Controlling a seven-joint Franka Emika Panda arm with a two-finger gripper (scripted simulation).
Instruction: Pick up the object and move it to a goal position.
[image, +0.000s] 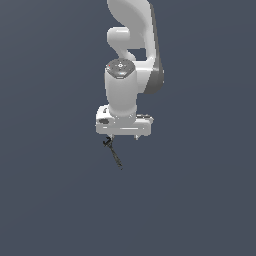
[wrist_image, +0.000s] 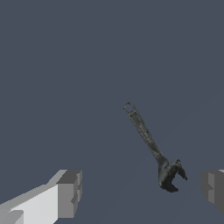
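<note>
The object is a thin dark grey wrench-like rod with a small loop at one end and a forked head at the other. It lies flat on the dark floor. In the exterior view the object pokes out from under the white hand, angled toward the exterior view's right. My gripper is open and empty, above the object. One fingertip is far from the head; the other fingertip is close beside the head. In the exterior view the gripper fingers are mostly hidden under the hand.
The floor is a plain dark grey-blue surface. The white arm rises above the hand in the exterior view. No goal marker shows.
</note>
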